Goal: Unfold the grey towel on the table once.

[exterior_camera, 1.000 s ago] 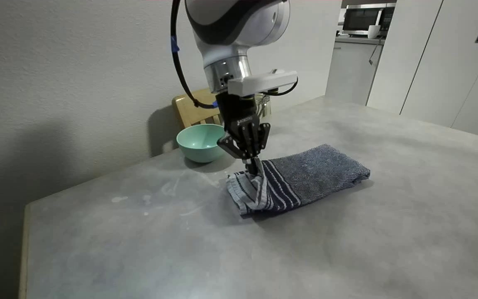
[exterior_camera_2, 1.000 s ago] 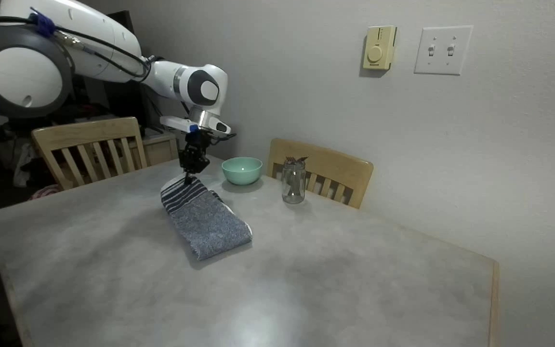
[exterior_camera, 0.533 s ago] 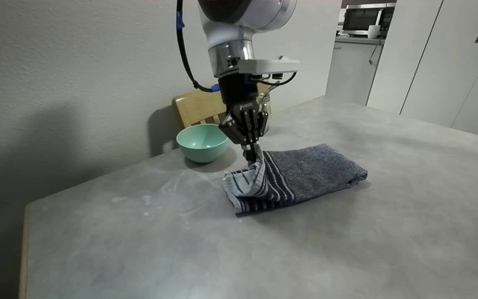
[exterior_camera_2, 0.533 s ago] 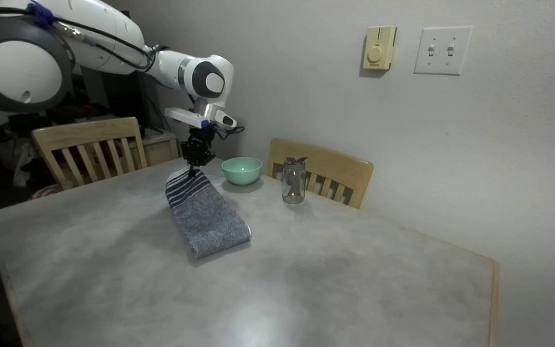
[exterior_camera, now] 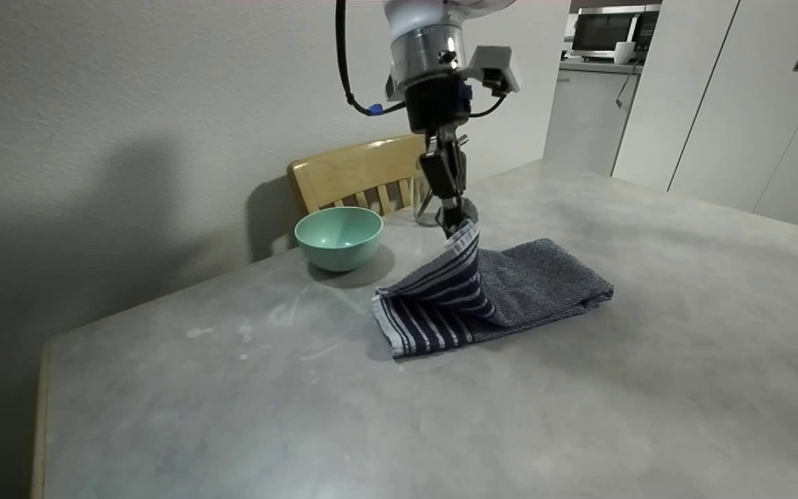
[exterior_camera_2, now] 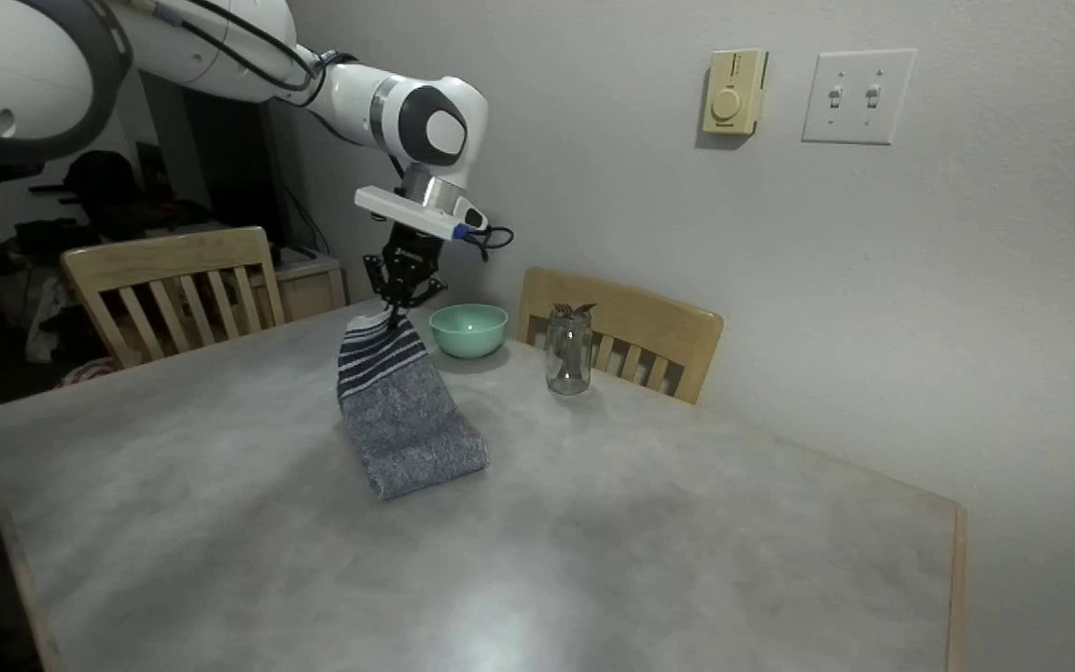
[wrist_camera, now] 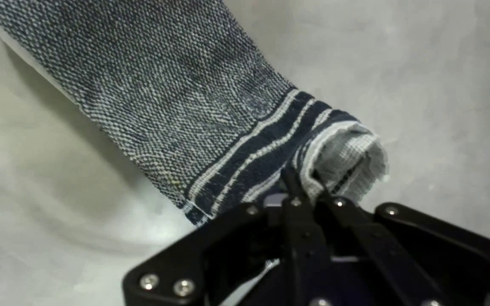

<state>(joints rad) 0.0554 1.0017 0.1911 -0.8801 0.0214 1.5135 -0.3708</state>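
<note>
Grey towel (exterior_camera: 544, 281), striped end (exterior_camera: 458, 281) now drawn higher, pinched in the nearly closed gripper (exterior_camera: 453, 226); unfolding apparently under way.

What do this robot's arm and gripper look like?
The arm is white with rounded dark grey panels, a shiny silver collar, black cables with blue wraps, and a white oblong block beside the collar. The gripper is black and angular, with jointed linkages and small silver screws.

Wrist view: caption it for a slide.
Black fingers pinch the striped end of the grey towel, its edge curled, over the table.
</note>
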